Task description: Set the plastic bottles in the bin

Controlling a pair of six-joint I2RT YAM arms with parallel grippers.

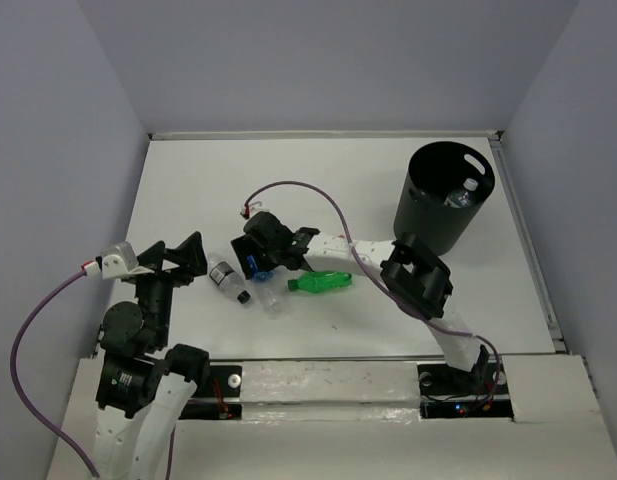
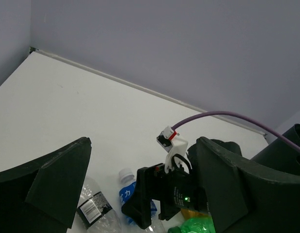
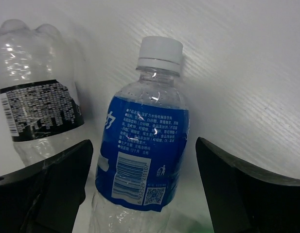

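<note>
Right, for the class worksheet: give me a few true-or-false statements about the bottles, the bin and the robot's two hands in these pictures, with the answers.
1. The green plastic bottle lies on its side on the white table. True.
2. The tall black round plastic bin is empty. False: a bottle with a pale cap is inside it.
3. The right hand is open, its fingers either side of the clear plastic bottle with the blue label. True.
4. The left hand is gripping a bottle. False: it is open, with nothing between its fingers.
</note>
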